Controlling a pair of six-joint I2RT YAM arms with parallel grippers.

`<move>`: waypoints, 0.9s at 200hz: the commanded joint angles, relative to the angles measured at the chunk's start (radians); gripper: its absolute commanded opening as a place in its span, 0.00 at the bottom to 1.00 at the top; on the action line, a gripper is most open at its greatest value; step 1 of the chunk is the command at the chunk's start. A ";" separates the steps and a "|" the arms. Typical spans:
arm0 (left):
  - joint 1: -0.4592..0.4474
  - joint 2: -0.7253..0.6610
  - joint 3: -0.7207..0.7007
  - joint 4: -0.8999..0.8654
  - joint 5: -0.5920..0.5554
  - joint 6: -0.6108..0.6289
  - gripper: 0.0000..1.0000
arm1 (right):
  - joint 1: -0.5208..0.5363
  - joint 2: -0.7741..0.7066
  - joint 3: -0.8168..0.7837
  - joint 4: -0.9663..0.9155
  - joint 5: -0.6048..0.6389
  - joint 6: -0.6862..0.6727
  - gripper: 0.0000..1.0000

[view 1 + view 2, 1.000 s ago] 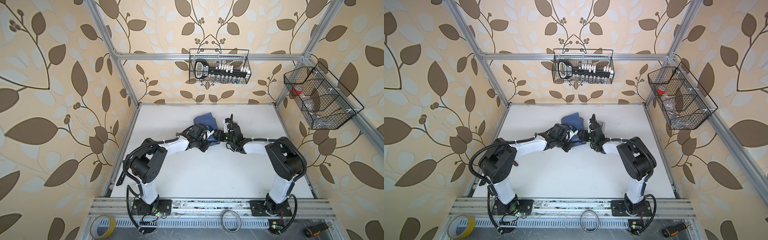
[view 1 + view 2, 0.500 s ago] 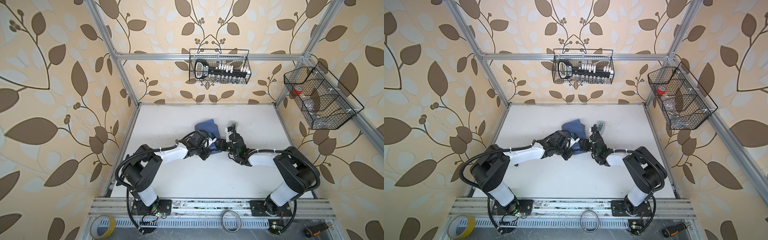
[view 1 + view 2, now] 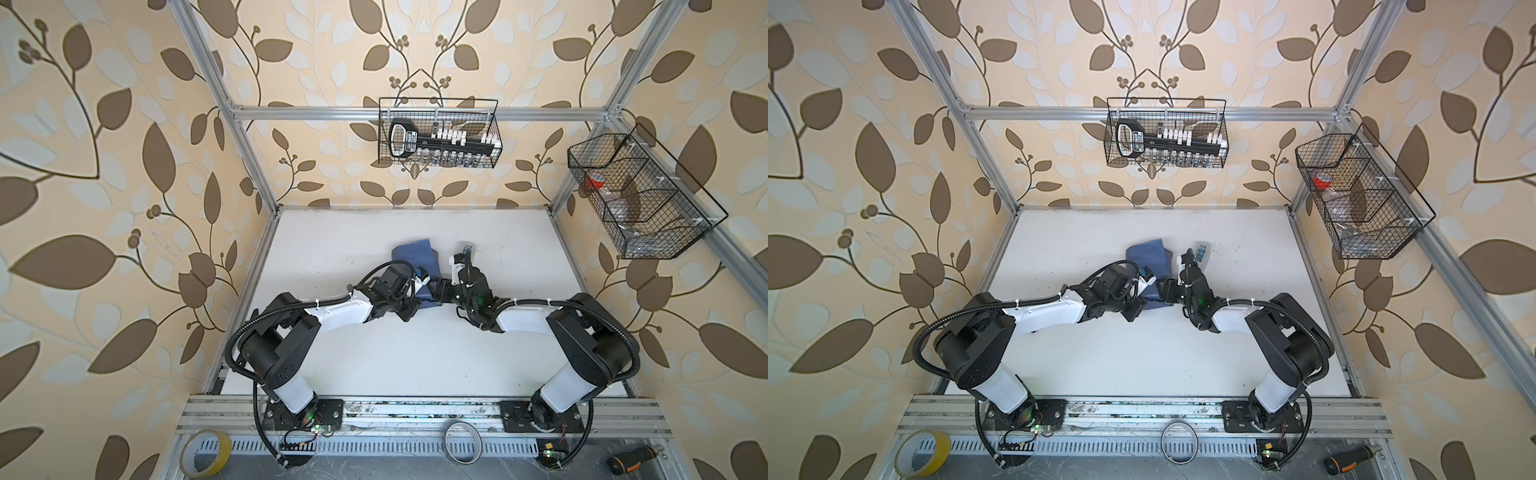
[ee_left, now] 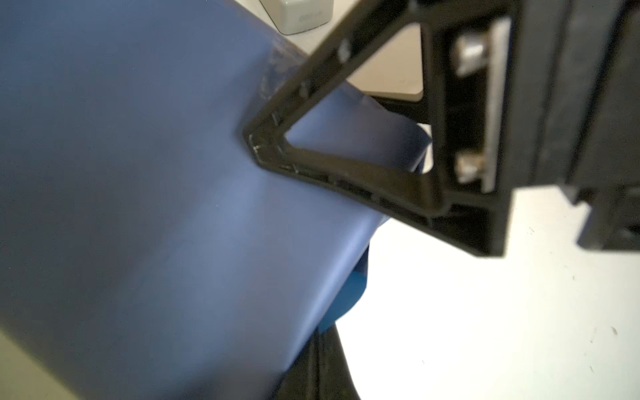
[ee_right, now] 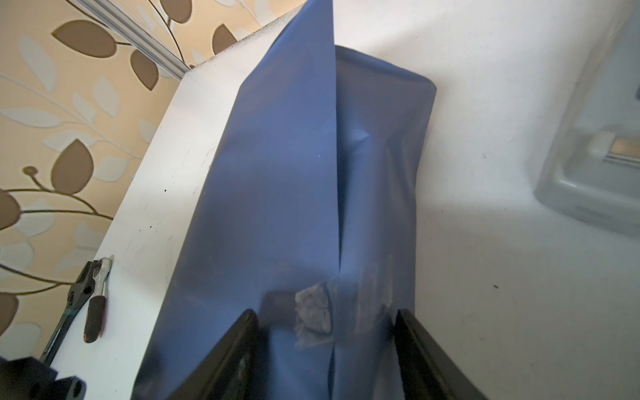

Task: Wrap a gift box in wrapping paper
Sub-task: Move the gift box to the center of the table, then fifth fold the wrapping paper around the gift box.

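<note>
The wrapping paper (image 3: 415, 257) (image 3: 1148, 257) shows its dark slate-blue face and lies bundled at mid-table. The gift box is hidden inside it. In the right wrist view one flap of paper (image 5: 284, 173) stands up along a sharp crease, with a scrap of clear tape near the jaws. My right gripper (image 3: 436, 291) (image 5: 325, 346) straddles the wrapped box, one finger against each paper-covered side. My left gripper (image 3: 417, 299) (image 4: 322, 374) is shut at the paper's (image 4: 138, 173) near edge, and the sheet rises from its fingers.
A grey-white tape dispenser (image 3: 465, 249) (image 5: 595, 173) sits just beyond my right gripper. A small hand tool (image 5: 93, 294) lies on the table by the left arm. Wire baskets (image 3: 438, 133) (image 3: 640, 199) hang on the back and right walls. A yellow tape roll (image 3: 205, 453) rests on the front rail.
Both grippers have drawn the wrapped bundle a little toward the front of the table. The tape dispenser now shows beyond my right gripper.
</note>
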 commanded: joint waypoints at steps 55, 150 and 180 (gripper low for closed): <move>-0.010 -0.039 -0.024 0.089 -0.074 0.037 0.00 | -0.004 -0.010 -0.006 -0.185 -0.099 -0.112 0.68; -0.011 -0.042 -0.030 0.087 -0.051 0.044 0.00 | -0.052 -0.229 -0.119 -0.234 -0.032 -0.211 0.81; -0.011 -0.046 -0.028 0.087 -0.046 0.043 0.00 | -0.028 -0.268 -0.213 -0.163 -0.015 -0.242 0.91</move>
